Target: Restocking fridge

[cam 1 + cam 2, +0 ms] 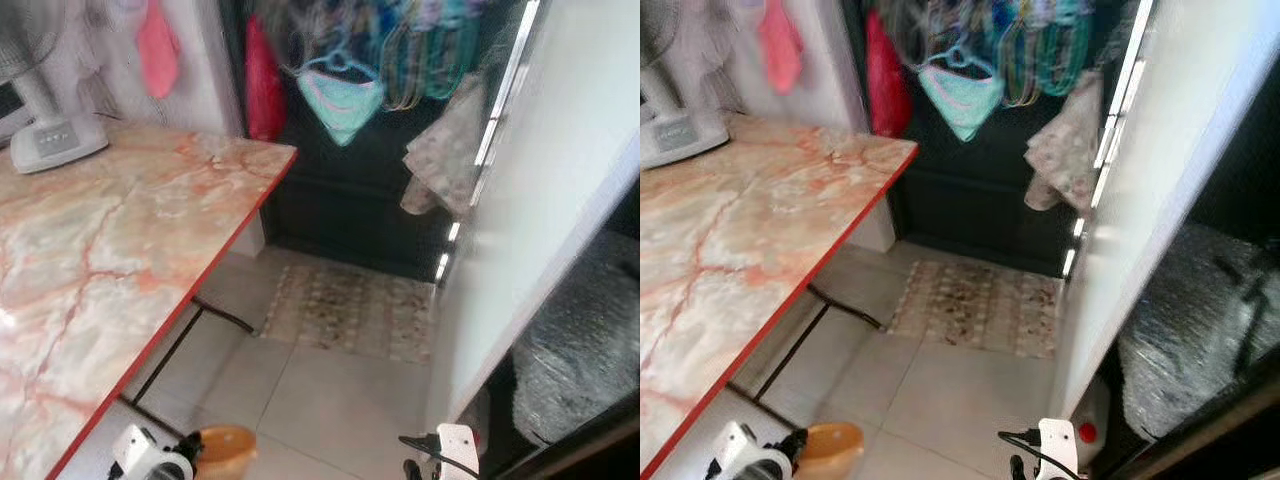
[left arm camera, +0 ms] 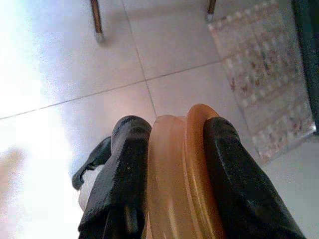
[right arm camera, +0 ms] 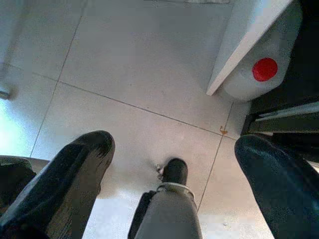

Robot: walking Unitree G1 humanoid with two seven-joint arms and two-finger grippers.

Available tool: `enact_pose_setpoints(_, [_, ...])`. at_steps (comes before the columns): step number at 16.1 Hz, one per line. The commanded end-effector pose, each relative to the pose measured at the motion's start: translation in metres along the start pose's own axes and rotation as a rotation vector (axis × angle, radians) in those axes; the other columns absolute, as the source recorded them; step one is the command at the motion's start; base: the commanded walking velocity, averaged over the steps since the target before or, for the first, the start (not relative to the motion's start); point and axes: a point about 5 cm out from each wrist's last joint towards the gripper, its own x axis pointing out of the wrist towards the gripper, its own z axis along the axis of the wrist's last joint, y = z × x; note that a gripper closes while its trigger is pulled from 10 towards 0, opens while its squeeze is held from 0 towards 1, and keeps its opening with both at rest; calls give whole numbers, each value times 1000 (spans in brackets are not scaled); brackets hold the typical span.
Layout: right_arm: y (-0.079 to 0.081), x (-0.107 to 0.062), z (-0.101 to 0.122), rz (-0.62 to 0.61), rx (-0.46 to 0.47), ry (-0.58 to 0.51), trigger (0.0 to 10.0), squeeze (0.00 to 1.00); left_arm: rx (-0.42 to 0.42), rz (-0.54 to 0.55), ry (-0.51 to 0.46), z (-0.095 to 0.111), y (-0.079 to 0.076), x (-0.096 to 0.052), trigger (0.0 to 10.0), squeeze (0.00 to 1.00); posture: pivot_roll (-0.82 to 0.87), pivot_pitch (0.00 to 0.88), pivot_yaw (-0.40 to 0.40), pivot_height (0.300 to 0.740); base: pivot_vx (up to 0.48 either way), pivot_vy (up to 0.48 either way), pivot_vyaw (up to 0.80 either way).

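L gripper (image 2: 172,164) clamped on orange bowl (image 2: 179,179), low over floor by table (image 1: 120,230). R gripper (image 3: 169,149) spread, holding nothing, near fridge door (image 1: 540,200).

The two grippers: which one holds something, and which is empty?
The left gripper holds an orange plastic container, its black fingers pressed on both sides. The right gripper is empty, its fingers spread wide above the floor tiles.
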Motion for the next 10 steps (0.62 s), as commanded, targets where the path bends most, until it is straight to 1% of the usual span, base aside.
enact_pose_setpoints(1, [1, 0, -1, 2, -11, 10, 10000, 0, 8, -5, 11, -1, 0, 0, 10000, 0, 27, 0, 51, 740, 0, 0, 0])
enact_pose_setpoints(3, [2, 0, -2, 4, -13, 12, 10000, 0, 5, -7, 8, -2, 0, 0, 10000, 0, 22, 0, 55, 740, 0, 0, 0])
enact_pose_setpoints(4, [2, 0, -2, 5, -16, 12, 10000, 0, 17, -6, 10, -2, 2, 0, 10000, 0, 20, 0, 56, 740, 0, 0, -800])
enact_pose_setpoints(7, [1, 0, -2, 5, -20, 13, 10000, 0, 18, -1, 17, -4, 4, -1, 10000, 0, 9, 0, 55, 740, 0, 0, 0])
enact_pose_setpoints(10, [-1, 0, -3, -1, -31, 19, 10000, 0, 13, -5, 29, -8, 4, -1, 10000, 0, 16, 0, 35, 740, 0, 0, 0])
